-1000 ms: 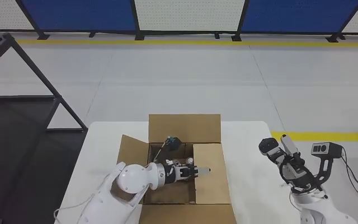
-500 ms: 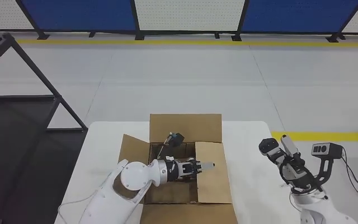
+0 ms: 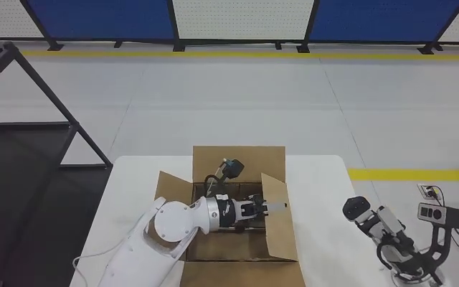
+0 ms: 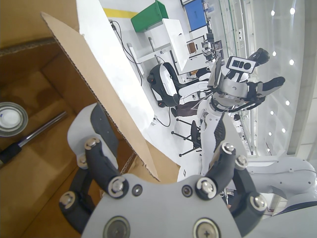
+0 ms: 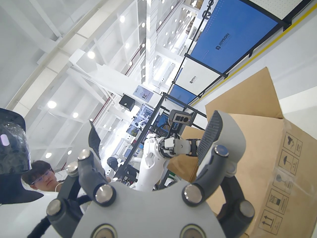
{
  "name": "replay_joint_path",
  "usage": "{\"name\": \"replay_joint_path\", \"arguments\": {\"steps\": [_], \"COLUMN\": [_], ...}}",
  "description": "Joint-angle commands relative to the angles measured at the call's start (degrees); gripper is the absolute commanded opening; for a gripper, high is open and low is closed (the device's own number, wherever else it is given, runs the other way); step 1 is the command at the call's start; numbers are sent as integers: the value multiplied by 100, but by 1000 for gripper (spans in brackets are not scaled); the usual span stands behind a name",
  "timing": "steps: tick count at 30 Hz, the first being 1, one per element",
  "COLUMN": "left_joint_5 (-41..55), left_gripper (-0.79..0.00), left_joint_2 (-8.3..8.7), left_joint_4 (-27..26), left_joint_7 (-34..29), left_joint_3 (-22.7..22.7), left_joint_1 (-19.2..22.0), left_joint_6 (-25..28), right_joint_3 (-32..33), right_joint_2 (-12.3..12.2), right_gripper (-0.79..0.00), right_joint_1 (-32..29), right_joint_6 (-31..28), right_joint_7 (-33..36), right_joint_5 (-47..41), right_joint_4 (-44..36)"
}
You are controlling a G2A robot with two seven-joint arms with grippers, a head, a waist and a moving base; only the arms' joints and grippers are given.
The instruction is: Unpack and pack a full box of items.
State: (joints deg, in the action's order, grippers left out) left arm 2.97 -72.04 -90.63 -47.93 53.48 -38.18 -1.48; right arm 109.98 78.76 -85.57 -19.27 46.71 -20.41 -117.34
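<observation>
**Top view.** Box, one, cardboard, on the bench; flaps, four. Changed: the right flap, a second ago lying flat over the box mouth, now stands tilted up. The left gripper has crossed the box interior to that side and bears against it. The right gripper has drawn back, well apart from the box on its right side. Judged: opening is under way, unpacking not yet begun, contents all inside the box.

**Left wrist view.** Left gripper, one; fingers spread, the right flap's edge running between them, not clamped. On the box floor: can, one; rod with dark handle, one, just beside the can. Right gripper beyond the box, fingers released.

**Right wrist view.** Right gripper, one; fingers apart, grasping nothing. Box ahead; left gripper at its far side
</observation>
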Motion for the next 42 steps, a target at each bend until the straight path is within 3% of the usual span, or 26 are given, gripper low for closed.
{"name": "replay_joint_path", "arguments": {"steps": [1, 4, 7, 17, 26, 35, 42], "left_joint_5": [22, 68, 84, 263, 664, 923, 1063], "left_gripper": [0, 0, 0, 0, 0, 0, 0], "left_joint_2": [-38, -94, -159, -494, -794, -1086, -1264], "left_joint_4": [17, 51, 138, 1030, 1684, 2350, 2798], "left_joint_7": [12, 4, 48, 587, 673, 932, 920], "left_joint_3": [-100, -231, -379, -896, -1261, -1486, -1566], "left_joint_1": [110, 268, 425, 1128, 1498, 1751, 1880], "left_joint_6": [18, 11, -6, 302, 596, 878, 1070], "right_joint_3": [141, 357, 433, 404, 601, 159, -393], "right_joint_2": [-32, -80, -79, -91, -225, -308, -370], "right_gripper": [0, 0, 0, 0, 0, 0, 0], "right_joint_1": [-129, -298, -369, -459, -844, -844, -631], "right_joint_6": [-26, 135, 421, 350, 87, 294, 666], "right_joint_7": [286, 406, -135, -100, 1425, 1456, 1134], "right_joint_5": [-198, -35, 102, 13, -751, -234, 710], "right_joint_4": [-44, -110, -166, -253, -465, -792, -946]}}
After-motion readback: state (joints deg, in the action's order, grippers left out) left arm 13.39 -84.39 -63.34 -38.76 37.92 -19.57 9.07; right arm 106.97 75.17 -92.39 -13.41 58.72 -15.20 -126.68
